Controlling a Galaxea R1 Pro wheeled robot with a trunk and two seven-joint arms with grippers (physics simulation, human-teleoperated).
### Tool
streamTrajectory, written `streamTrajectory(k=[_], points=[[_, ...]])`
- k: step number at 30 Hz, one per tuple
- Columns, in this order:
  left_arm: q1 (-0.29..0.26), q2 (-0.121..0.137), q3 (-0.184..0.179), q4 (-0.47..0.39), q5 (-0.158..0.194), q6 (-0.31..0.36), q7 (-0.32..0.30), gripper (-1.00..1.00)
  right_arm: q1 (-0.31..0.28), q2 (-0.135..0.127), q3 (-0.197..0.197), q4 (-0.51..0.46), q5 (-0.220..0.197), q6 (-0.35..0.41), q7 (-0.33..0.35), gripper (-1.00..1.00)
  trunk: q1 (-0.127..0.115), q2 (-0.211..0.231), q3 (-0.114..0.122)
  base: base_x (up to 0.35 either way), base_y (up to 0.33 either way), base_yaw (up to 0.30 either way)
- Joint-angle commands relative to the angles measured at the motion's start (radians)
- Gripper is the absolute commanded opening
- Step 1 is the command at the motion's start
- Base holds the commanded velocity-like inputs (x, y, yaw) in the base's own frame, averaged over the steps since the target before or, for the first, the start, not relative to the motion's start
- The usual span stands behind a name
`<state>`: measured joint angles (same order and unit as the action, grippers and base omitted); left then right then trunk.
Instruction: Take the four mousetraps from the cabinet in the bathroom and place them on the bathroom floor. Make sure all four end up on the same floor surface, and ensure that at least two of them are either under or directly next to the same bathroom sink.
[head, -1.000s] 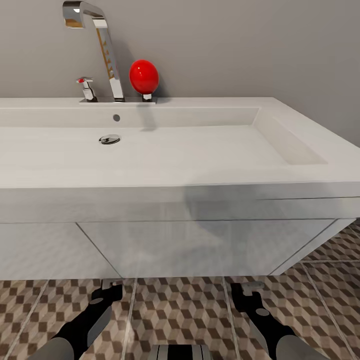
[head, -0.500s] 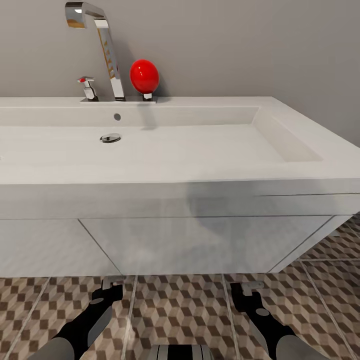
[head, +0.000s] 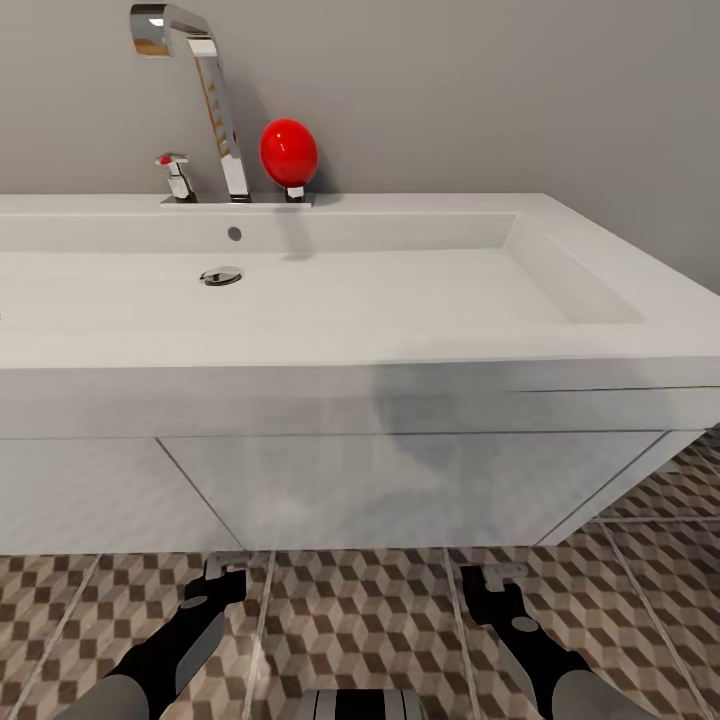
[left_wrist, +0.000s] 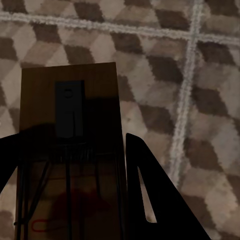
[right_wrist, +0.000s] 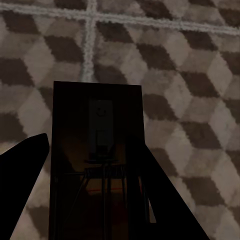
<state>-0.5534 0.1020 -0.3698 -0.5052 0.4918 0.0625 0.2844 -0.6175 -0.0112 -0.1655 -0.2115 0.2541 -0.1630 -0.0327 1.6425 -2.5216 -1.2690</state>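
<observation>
Nearest the camera in the head view, both dark arms reach forward and down over the bathroom floor (head: 360, 620), whose cube-patterned tiles in brown, beige and white are crossed by pale grout lines. The left gripper (head: 224, 570) sits at the near left, close to the foot of the white vanity; its wrist view shows a flat wooden mousetrap (left_wrist: 70, 150) with a dark metal plate and wire parts lying between the two dark fingers (left_wrist: 155, 200), which are closed narrowly against its long edges, the board held above the tiles. The right gripper (head: 497, 577) sits at the near right, well apart from the left; its wrist view shows a second mousetrap (right_wrist: 97, 160), darker in shadow, likewise clamped between its fingers (right_wrist: 20, 180), with tile and a grout joint visible beyond the board's far end. Whether either board touches the floor cannot be determined. Beyond the grippers stands the glossy white vanity front (head: 400, 490), reflecting the tile pattern faintly. On top of it rests the wide white sink (head: 560, 345), a shallow rectangular basin with a chrome drain (head: 220, 276) left of centre and a small overflow hole on the far wall. At the far rim stand a tall angular chrome faucet (head: 205, 90), a small chrome tap handle (head: 177, 176) to its left, and a red egg-shaped object (head: 288, 152) to its right. A plain grey wall (head: 500, 100) closes the scene.
</observation>
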Motion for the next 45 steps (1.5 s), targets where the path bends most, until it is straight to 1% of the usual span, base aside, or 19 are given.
streamTrajectory(k=[1, 2, 24, 45], points=[[0.0, 0.002, -0.009, -0.002, 0.002, 0.006, 0.009, -1.0, -0.001, 0.0, -0.008, 0.001, 0.01, -0.004, 0.001, -1.0, 0.0, 0.0, -0.001, 0.0, 0.0, 0.0], [0.0, 0.002, -0.01, -0.002, 0.001, 0.007, 0.009, -1.0, -0.001, 0.0, -0.008, 0.001, 0.01, -0.004, 0.001, -1.0, 0.0, 0.0, -0.001, 0.0, 0.0, 0.0], [0.0, 0.001, -0.007, -0.003, -0.002, -0.003, 0.01, -1.0, -0.001, 0.0, -0.006, 0.001, 0.011, -0.004, 0.001, -1.0, 0.01, -0.005, -0.086, 0.0, 0.0, 0.0], [0.0, 0.001, -0.004, -0.003, -0.001, -0.004, 0.009, -1.0, -0.001, 0.0, -0.005, 0.001, 0.013, -0.006, 0.001, -1.0, 0.01, -0.005, -0.086, 0.0, 0.0, 0.0]])
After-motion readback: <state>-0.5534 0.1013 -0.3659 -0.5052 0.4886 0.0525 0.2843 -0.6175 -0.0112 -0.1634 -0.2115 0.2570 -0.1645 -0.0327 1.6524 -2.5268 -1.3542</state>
